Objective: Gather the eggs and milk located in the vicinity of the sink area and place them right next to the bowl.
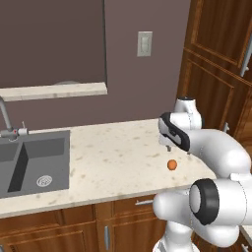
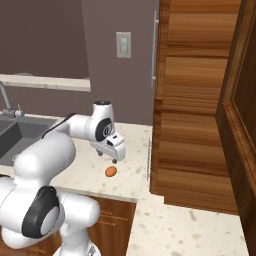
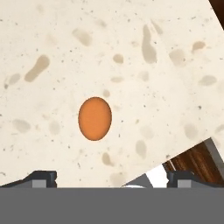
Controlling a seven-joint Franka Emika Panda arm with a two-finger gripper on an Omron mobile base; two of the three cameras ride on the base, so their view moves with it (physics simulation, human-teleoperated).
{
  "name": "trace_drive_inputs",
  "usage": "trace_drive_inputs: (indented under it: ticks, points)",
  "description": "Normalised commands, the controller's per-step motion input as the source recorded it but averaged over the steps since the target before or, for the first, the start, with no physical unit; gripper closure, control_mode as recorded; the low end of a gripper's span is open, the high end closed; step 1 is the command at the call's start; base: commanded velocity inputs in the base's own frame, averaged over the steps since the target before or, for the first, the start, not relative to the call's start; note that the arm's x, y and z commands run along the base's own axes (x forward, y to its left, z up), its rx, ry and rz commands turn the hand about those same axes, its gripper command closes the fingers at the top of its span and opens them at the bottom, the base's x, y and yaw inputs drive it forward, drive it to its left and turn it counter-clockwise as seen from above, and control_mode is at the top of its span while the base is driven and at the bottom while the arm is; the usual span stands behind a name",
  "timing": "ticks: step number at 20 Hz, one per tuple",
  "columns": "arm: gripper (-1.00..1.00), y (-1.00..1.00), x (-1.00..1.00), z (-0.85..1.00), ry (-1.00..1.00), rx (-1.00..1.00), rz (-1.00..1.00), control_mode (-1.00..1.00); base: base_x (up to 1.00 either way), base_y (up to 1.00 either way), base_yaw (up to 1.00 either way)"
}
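One orange egg (image 1: pixel 172 165) (image 2: pixel 111 171) lies on the speckled cream counter (image 1: pixel 113 152), near its front edge and well to the right of the sink (image 1: pixel 34 162). My gripper (image 1: pixel 178 149) (image 2: pixel 107 157) hangs open just above and slightly behind the egg, fingers pointing down. In the hand view the egg (image 3: pixel 95 118) sits on the stone a little ahead of my gripper (image 3: pixel 112 179), with nothing between the fingertips (image 3: pixel 41 177). The milk and the bowl are out of view.
A tall wooden cabinet (image 2: pixel 195 100) closes off the counter's right end. The silver faucet (image 1: pixel 5 115) stands behind the sink. A stone ledge (image 1: pixel 54 91) runs along the back wall, near a light switch (image 1: pixel 144 43). The counter's front edge passes close to the egg.
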Motion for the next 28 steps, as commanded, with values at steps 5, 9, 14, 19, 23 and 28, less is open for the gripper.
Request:
trace_drive_inputs:
  ticks: [5,9,14,19,23,28]
  points:
    - [-1.00,0.00,0.19,-0.40,0.00,0.00,0.00,-1.00,0.00,0.00,0.00]
    - [-1.00,0.00,0.20,-0.21,0.00,0.00,0.00,-1.00,0.00,0.00,0.00]
    - [-1.00,0.00,0.18,-0.09,0.00,0.00,0.00,-1.00,0.00,0.00,0.00]
    - [-1.00,0.00,0.11,-0.13,0.00,0.00,0.00,-1.00,0.00,0.00,0.00]
    - [-1.00,0.00,0.00,-0.14,0.00,0.00,0.00,-1.00,0.00,0.00,0.00]
    - [-1.00,0.00,0.00,-0.23,0.00,0.00,0.00,-1.00,0.00,0.00,0.00]
